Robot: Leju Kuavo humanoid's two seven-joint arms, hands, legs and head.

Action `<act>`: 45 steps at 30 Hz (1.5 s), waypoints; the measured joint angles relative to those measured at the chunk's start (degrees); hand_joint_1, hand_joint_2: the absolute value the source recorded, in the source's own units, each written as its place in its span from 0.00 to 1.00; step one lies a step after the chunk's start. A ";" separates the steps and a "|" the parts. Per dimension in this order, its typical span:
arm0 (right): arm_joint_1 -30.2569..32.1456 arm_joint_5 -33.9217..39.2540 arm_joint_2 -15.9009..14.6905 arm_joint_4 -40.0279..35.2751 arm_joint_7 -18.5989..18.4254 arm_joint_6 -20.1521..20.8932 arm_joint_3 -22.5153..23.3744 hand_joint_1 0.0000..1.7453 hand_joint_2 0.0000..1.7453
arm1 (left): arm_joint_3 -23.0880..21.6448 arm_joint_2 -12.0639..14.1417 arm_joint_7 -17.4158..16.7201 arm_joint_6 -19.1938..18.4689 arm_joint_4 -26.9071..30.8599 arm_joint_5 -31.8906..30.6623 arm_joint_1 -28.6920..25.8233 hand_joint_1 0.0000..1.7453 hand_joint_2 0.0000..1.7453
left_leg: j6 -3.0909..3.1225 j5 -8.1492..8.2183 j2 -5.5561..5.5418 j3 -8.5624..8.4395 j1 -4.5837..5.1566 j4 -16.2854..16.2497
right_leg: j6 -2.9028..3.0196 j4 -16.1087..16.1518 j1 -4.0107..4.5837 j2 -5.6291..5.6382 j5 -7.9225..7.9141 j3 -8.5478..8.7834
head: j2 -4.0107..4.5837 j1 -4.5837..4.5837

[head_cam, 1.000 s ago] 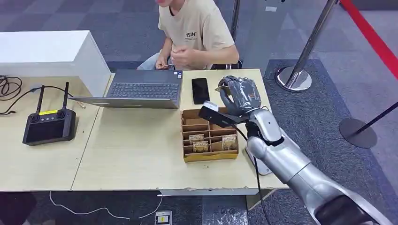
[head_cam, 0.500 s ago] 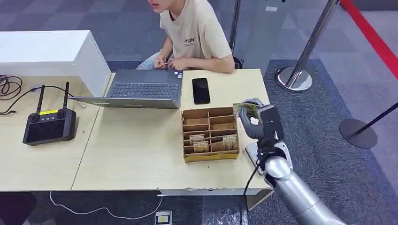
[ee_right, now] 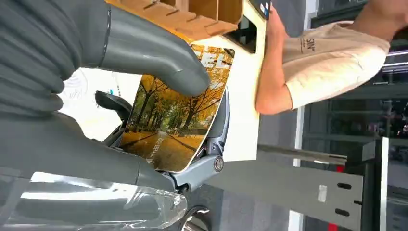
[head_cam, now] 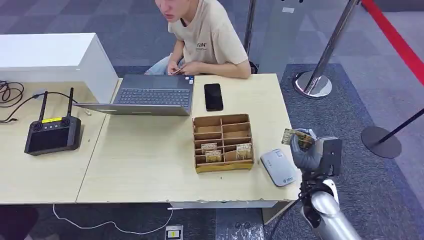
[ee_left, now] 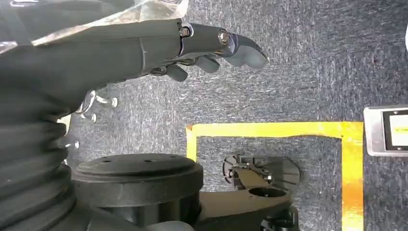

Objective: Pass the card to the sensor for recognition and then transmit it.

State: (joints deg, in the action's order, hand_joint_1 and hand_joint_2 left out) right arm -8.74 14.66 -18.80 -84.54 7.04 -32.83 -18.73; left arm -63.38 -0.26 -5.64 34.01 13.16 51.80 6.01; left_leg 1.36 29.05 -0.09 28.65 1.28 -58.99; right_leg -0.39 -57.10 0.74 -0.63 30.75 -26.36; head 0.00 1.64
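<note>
The card (head_cam: 291,136) has a picture of yellow autumn trees on it (you can see it best in the right wrist view (ee_right: 178,120)). The robot's right hand (head_cam: 306,152) holds the card, with the thick thumb (ee_right: 154,53) pressed on the picture side and the darker fingers behind it. The card is up in the air just past the right edge of the table (head_cam: 150,165), above and a bit to the right of the sensor (head_cam: 278,167). The card and the sensor do not touch.

The sensor is a flat grey box. It lies near the table's front right corner, just beside the cardboard box (head_cam: 223,142). The cardboard box has little compartments, and some more cards (head_cam: 225,151) stand in the ones nearer the front.

The left hand (ee_left: 211,48) hangs over the grey carpet with nothing in it. Its fingers are a little bent and apart.

Farther back on the table lie a black phone (head_cam: 213,96) and an open laptop (head_cam: 150,95). A black controller with two antennas (head_cam: 52,132) sits on the left side. A person in a tan shirt (head_cam: 210,37) sits behind the table, with both hands close together by the laptop.
</note>
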 joint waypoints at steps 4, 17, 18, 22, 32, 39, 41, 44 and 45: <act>1.89 -2.63 -0.74 0.31 -2.80 -1.97 0.68 1.00 1.00 | 0.33 -0.07 0.76 1.05 0.00 0.50 0.01 0.00 1.00 | 0.00 0.00 -0.02 0.06 0.00 0.01 | -0.01 0.00 0.00 -0.01 0.01 -0.01 | 0.00 0.00; 1.48 -20.19 -1.16 7.71 -14.75 -4.61 -1.57 1.00 1.00 | 0.94 -0.46 -0.35 1.46 0.00 0.85 0.18 0.00 1.00 | 0.00 0.00 -0.01 0.06 0.00 0.01 | -0.01 -0.01 0.00 0.02 0.01 0.00 | 0.00 0.00; 1.40 -20.28 -1.16 8.15 -14.75 -4.59 -1.82 1.00 1.00 | 0.94 -0.48 -0.35 1.46 0.00 0.85 0.20 0.00 1.00 | 0.00 0.00 0.00 0.06 0.00 0.01 | -0.01 -0.01 0.00 0.02 0.01 0.00 | 0.00 0.00; 1.00 -20.81 -1.16 10.03 -15.91 -3.52 -2.49 1.00 1.00 | 0.96 -0.48 -0.39 1.49 0.00 0.96 0.21 0.00 1.00 | 0.00 0.00 0.00 0.06 0.01 0.01 | -0.01 0.00 0.00 0.02 0.01 -0.01 | 0.00 0.00; -2.67 -27.08 -0.90 17.53 -20.85 -0.96 -5.27 1.00 1.00 | 0.94 -0.52 -1.16 1.44 0.00 1.07 0.22 0.00 1.00 | 0.00 0.00 0.05 -0.06 -0.01 0.01 | 0.00 0.00 0.02 0.04 0.00 0.07 | 0.00 0.00; -5.12 -30.55 -0.92 21.16 -24.19 0.44 -6.84 1.00 1.00 | 0.94 -0.52 -1.16 1.40 0.00 1.03 0.27 0.00 1.00 | 0.00 0.00 0.11 -0.26 -0.03 0.01 | 0.00 0.01 0.03 0.10 -0.02 0.25 | 0.00 0.02; -5.54 -30.66 -0.92 21.99 -24.19 0.46 -7.23 1.00 1.00 | 0.94 -0.52 -1.16 1.40 0.00 1.03 0.28 0.00 1.00 | 0.00 0.00 0.12 -0.36 -0.03 0.00 | 0.00 0.02 0.03 0.11 -0.02 0.34 | 0.00 0.02; -5.85 -30.66 -0.92 22.49 -24.19 0.53 -7.52 1.00 1.00 | 0.94 -0.52 -1.16 1.40 0.00 1.03 0.27 0.00 1.00 | 0.00 0.00 0.12 -0.44 -0.03 0.00 | -0.01 0.02 0.03 0.11 -0.03 0.41 | 0.00 0.00; -5.95 -30.66 -0.92 22.69 -24.19 0.53 -7.65 1.00 1.00 | 0.94 -0.52 -1.16 1.40 0.00 1.03 0.28 0.00 1.00 | 0.00 0.00 0.12 -0.47 -0.03 0.00 | -0.02 0.03 0.03 0.11 -0.03 0.45 | 0.00 0.00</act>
State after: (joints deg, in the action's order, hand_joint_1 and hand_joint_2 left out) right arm -14.69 -16.00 -19.71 -61.86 -17.16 -32.30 -26.38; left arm -62.45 -0.79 -6.80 35.41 13.16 52.83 6.29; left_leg 1.36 29.05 0.03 28.18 1.25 -58.98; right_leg -0.41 -57.07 0.76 -0.52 30.72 -25.91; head 0.00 1.64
